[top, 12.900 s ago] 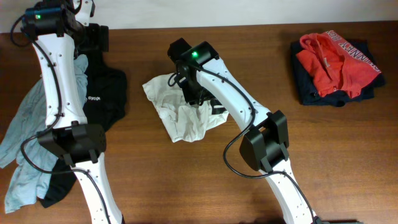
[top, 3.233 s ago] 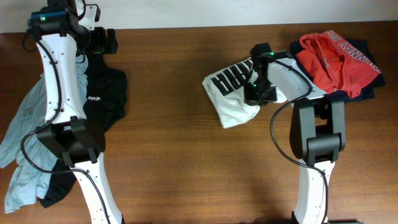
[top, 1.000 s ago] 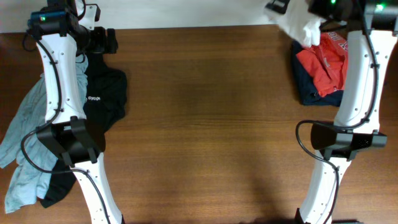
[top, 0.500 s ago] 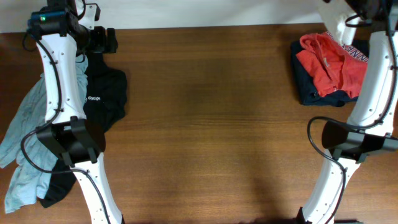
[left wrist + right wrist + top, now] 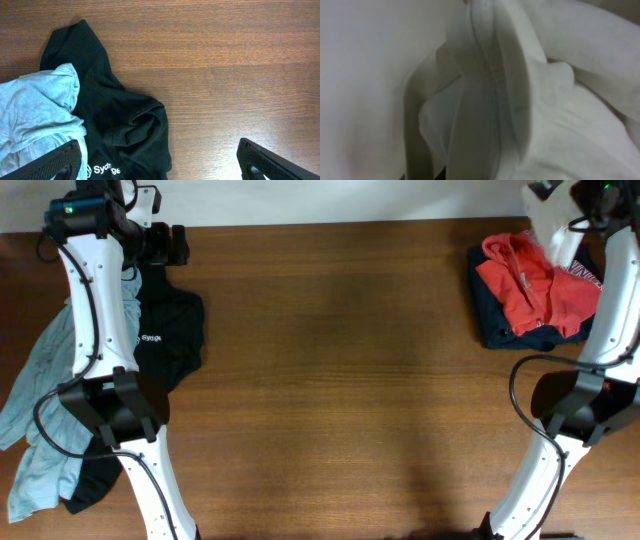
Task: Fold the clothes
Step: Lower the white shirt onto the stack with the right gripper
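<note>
White garment (image 5: 553,228), creased, with a stitched seam, hangs clamped in the right end effector (image 5: 574,200) above the red garment (image 5: 530,280). Left end effector (image 5: 162,162) stands wide over the black garment (image 5: 125,120), lettered "Sydn", cut off.

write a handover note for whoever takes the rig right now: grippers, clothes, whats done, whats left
Grippers: left gripper has its jaws open and empty, over the black shirt at the left end of the table. The right gripper is shut on the white shirt at the far right; cloth fills its wrist view.
Done: red hoodie lies on a navy garment at the right.
Left: probably set the white shirt on that stack, then fold the black shirt and the light blue garment, both crumpled and overlapping.
</note>
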`<action>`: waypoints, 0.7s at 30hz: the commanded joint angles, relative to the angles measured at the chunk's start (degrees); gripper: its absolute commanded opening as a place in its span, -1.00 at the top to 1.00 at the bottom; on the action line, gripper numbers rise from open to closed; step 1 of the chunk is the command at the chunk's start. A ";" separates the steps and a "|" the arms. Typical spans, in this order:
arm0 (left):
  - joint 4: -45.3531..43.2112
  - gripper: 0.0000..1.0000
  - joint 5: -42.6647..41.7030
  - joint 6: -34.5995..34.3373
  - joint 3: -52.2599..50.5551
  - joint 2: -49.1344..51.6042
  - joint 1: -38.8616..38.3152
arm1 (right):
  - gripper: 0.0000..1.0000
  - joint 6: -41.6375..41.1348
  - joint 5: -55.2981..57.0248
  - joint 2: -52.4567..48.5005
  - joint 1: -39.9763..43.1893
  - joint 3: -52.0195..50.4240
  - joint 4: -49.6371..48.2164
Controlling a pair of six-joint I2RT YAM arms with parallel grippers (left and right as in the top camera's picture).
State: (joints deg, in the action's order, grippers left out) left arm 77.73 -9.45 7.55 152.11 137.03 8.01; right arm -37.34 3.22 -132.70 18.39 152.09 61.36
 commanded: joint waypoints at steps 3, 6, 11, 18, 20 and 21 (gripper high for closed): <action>-0.15 -0.98 -0.20 -0.68 -0.28 -1.99 -0.13 | 0.92 -1.14 -1.31 0.15 0.31 -6.95 -2.73; -0.15 -0.98 -0.20 -0.68 -0.28 -1.99 -0.13 | 0.92 -1.11 -1.29 0.15 1.25 -9.92 -2.67; -0.17 -0.98 -0.20 -0.68 -0.28 -1.99 -0.13 | 0.92 -1.05 -1.33 0.15 3.87 -12.37 -0.22; -0.17 -0.98 -0.20 -0.68 -0.28 -1.99 -0.13 | 0.31 3.85 -1.27 0.15 6.51 -12.70 5.16; -0.15 -0.98 -0.20 -0.68 -0.28 -1.99 -0.13 | -0.52 5.11 -1.31 0.15 6.69 -12.70 6.49; -0.13 -0.98 -0.20 -0.68 -0.28 -1.99 -0.13 | -0.71 5.66 -1.29 0.15 6.75 -12.70 7.26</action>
State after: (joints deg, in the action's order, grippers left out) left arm 77.73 -9.43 7.42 152.11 137.03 8.01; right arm -34.70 1.48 -133.29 25.26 139.63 67.53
